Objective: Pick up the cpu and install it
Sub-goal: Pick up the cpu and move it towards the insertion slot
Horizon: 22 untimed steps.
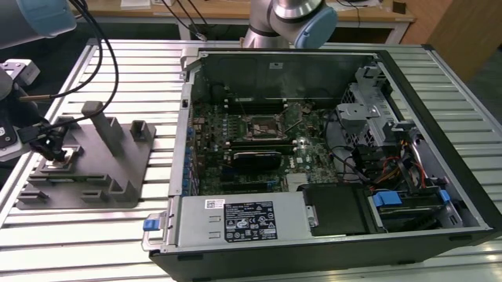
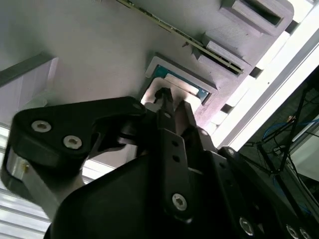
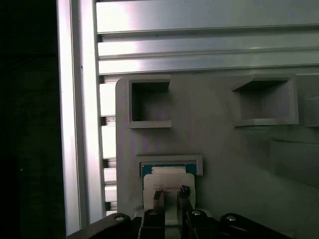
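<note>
At the surface's [image 1: 86,241] edge on the exterior view's left, a grey holder [image 1: 126,167] carries the cpu [image 1: 64,165], seated flat in a shallow recess. In both wrist views the hand [image 3: 171,194] [image 2: 163,97] hangs directly over the cpu [image 3: 169,180] [image 2: 182,85]. It is nearly closed; whether it is clenching or releasing cannot be told. An open computer case [image 1: 314,70] lies beside the holder.

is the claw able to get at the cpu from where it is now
Probably yes. The claw hangs right over the cpu, which lies uncovered in its recess in the grey holder block, and nothing seems to stand between them.
</note>
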Tool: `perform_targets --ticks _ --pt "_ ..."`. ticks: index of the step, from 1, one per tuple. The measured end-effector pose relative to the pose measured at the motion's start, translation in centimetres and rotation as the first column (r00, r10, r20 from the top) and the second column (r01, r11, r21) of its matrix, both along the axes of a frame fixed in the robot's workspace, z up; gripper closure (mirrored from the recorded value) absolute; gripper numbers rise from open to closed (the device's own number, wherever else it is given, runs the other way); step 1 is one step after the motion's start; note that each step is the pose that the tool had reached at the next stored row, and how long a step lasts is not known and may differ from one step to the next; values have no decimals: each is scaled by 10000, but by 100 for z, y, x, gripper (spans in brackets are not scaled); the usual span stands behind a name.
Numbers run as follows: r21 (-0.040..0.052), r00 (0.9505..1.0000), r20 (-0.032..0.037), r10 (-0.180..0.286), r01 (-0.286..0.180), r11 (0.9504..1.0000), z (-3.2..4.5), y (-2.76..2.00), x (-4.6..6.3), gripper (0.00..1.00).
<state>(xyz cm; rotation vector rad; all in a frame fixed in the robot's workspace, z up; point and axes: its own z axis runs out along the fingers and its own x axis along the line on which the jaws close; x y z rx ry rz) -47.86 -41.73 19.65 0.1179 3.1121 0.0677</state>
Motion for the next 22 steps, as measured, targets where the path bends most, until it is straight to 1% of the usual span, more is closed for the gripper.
perform_targets --ticks 1,2,3,6,7,8,9,10,15,22 --pt "0 10000 0 0 0 10000 0 0 0 77" --pt "0 10000 -1 0 0 10000 -1 0 0 71" --pt "0 10000 0 0 0 10000 -1 0 0 71" --pt "0 10000 0 0 0 10000 -3 0 0 53" --pt "0 10000 0 0 0 10000 -4 0 0 53" --pt "0 10000 0 0 0 10000 -4 0 0 47" --pt "-1 10000 0 0 0 10000 -5 0 0 47" --pt "0 10000 0 0 0 10000 -5 0 0 41" --pt "1 10000 3 0 0 10000 -14 0 0 41" --pt "-1 10000 0 0 0 10000 -65 0 -1 41"
